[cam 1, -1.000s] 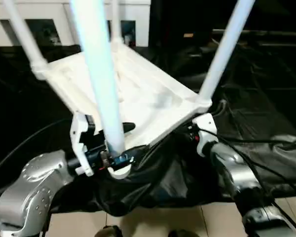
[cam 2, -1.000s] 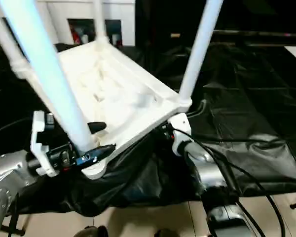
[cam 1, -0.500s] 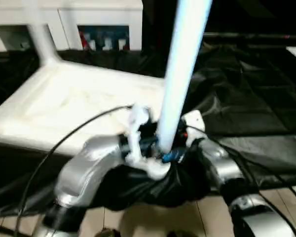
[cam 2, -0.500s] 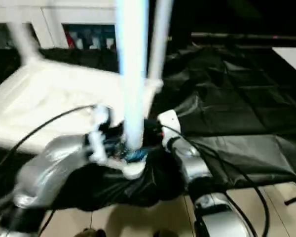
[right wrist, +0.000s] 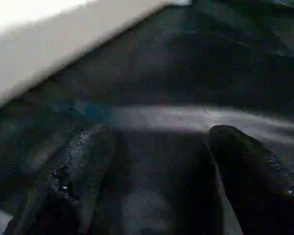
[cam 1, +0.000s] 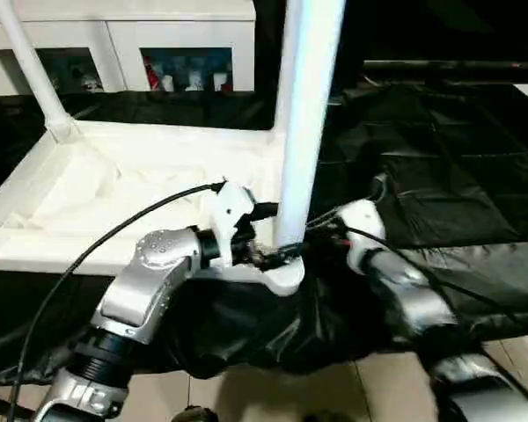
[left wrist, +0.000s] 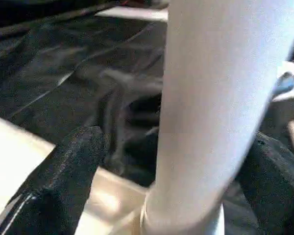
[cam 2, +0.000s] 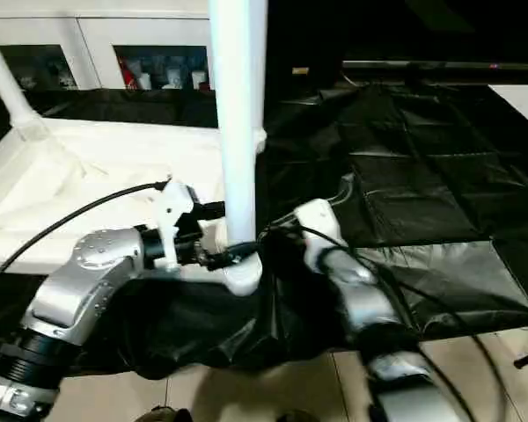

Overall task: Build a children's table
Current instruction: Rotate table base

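Observation:
The children's table lies upside down, its white tabletop (cam 1: 114,176) resting on the black cloth. One white leg (cam 1: 308,114) stands upright in the near corner socket (cam 1: 286,277). Another leg (cam 1: 31,66) rises from the far left corner. My left gripper (left wrist: 181,171) is open around the base of the near leg, with one black finger (left wrist: 68,171) standing clear of the tube. My right gripper (right wrist: 166,161) is open just right of that corner, low over the cloth, with nothing between its fingers. Its white wrist (cam 1: 361,220) sits beside the leg.
A black cloth (cam 1: 440,158) covers the work surface and hangs over its near edge. White cabinets with glass fronts (cam 1: 185,53) stand behind. A black cable (cam 1: 114,237) runs along my left forearm. Pale floor tiles (cam 1: 273,396) lie below.
The table has swung. The tabletop now lies flatter and turned, and the near leg stands upright instead of leaning. My left gripper has stayed at that leg's base.

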`<state>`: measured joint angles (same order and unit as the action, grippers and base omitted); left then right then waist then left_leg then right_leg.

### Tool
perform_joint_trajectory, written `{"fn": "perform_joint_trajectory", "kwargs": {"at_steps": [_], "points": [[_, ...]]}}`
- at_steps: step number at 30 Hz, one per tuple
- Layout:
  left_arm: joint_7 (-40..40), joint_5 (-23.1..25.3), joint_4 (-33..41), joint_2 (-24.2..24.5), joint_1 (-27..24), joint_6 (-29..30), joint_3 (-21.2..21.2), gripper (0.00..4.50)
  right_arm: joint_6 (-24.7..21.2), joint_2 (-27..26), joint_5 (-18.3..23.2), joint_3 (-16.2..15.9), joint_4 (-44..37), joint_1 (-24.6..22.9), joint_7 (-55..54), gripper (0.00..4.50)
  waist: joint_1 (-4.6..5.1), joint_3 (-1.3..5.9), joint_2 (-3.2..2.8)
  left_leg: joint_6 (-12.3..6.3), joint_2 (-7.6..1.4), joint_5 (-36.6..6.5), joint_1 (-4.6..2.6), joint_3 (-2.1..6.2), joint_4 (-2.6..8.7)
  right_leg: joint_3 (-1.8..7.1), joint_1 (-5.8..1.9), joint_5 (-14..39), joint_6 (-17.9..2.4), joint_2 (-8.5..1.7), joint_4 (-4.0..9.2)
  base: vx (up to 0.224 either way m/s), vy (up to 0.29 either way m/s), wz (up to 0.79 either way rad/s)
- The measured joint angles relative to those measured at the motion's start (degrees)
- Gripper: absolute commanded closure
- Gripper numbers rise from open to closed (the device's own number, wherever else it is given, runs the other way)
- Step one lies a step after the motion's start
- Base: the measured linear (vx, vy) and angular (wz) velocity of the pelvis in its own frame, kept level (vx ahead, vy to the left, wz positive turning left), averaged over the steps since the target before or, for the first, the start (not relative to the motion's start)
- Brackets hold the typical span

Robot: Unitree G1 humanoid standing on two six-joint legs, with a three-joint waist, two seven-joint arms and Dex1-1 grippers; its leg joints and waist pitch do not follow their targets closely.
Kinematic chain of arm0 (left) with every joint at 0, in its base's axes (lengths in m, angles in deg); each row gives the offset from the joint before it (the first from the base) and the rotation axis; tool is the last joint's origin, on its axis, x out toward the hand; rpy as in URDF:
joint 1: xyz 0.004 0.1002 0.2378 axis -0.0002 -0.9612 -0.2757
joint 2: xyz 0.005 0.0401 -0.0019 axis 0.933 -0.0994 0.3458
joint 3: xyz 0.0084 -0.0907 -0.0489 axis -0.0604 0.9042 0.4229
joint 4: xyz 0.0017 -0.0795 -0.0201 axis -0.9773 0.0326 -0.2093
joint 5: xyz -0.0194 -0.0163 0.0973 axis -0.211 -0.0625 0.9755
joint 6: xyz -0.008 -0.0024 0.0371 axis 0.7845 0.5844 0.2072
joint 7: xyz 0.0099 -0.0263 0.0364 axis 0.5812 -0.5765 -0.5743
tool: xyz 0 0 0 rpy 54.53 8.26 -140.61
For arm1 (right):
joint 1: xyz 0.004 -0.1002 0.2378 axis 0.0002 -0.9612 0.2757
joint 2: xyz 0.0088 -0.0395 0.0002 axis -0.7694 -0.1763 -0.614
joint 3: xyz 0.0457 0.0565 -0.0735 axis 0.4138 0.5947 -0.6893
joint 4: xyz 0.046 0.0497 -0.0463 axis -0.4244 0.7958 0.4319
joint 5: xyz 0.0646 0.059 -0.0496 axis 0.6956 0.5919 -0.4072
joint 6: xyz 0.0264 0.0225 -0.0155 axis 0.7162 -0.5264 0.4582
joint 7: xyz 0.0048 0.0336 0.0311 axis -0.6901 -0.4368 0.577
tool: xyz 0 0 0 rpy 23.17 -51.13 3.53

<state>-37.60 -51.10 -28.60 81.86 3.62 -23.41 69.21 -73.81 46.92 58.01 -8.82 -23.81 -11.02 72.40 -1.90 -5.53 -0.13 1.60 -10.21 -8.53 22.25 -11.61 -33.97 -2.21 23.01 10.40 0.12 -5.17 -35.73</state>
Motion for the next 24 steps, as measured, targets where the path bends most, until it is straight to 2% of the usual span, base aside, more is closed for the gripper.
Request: {"fn": "perform_joint_trajectory", "kwargs": {"at_steps": [5,7,10,11,17,18,21,24], "points": [[4.3,-0.9,-0.4,1.9,-0.4,-1.1,0.5,0.05,-0.8,4.7,1.4,0.5,-7.8,-2.9,7.5,0.92,-0.06,0.27,-0.46,0.0,0.0,0.0,0.04,0.02,0.0,-0.02,0.01,0.0,0.0,0.0,0.01,0.0,0.0,0.0],[9.4,-1.2,-1.3,3.8,-0.2,-2.6,-1.1,0.05,-2.1,7.8,4.0,-0.4,-15.0,-6.4,13.9,0.92,-0.43,0.48,-0.71,-0.02,0.02,0.0,0.04,0.06,0.04,-0.03,-0.03,0.0,0.0,0.0,0.03,0.0,0.0,0.0],[14.9,0.0,-6.5,7.8,0.9,-4.4,-3.2,0.05,-3.1,11.5,6.7,-0.9,-20.8,-10.0,20.9,0.92,-0.78,0.61,-0.93,-0.02,0.01,0.0,0.05,0.08,0.08,-0.05,-0.02,0.0,0.0,0.01,0.01,0.0,0.0,0.0],[16.1,0.6,-8.1,8.5,1.4,-4.6,-3.5,0.21,-3.1,12.2,6.9,-1.0,-21.5,-10.5,21.8,0.92,-0.82,0.61,-0.94,-0.01,0.01,0.0,0.04,0.09,0.07,-0.05,-0.03,0.0,0.0,0.01,0.01,0.0,0.0,0.0],[18.2,7.4,-21.1,10.0,9.6,-10.9,-6.6,0.59,-5.5,15.9,8.9,-1.8,-27.8,-13.2,28.8,0.92,-1.06,0.82,-1.24,-0.01,0.06,0.0,0.03,0.1,-0.16,0.01,-0.18,0.0,0.0,-0.03,0.11,0.0,0.0,0.0],[18.5,8.3,-23.7,9.9,11.3,-12.2,-6.9,0.79,-6.7,17.0,9.6,-1.9,-29.6,-14.0,30.3,0.92,-1.08,0.96,-1.48,-0.02,0.08,0.0,0.05,0.1,-0.18,0.01,-0.23,0.0,0.0,-0.04,0.19,0.0,0.0,0.0],[21.7,9.5,-30.4,9.2,16.0,-15.4,-8.3,0.96,-9.9,20.7,11.9,-2.9,-36.2,-16.7,35.3,0.92,-1.47,1.29,-2.07,-0.11,0.12,-0.1,0.06,0.11,-0.16,0.0,-0.39,0.0,0.0,-0.06,0.48,0.0,0.0,0.0],[23.3,10.7,-33.2,8.8,18.0,-17.2,-9.3,1.22,-10.8,21.8,12.1,-3.0,-38.1,-17.2,37.1,0.92,-1.35,1.47,-2.3,-0.19,0.14,-0.1,0.05,0.09,-0.16,-0.03,-0.42,0.0,0.0,-0.09,0.51,0.0,0.0,0.0]]}}
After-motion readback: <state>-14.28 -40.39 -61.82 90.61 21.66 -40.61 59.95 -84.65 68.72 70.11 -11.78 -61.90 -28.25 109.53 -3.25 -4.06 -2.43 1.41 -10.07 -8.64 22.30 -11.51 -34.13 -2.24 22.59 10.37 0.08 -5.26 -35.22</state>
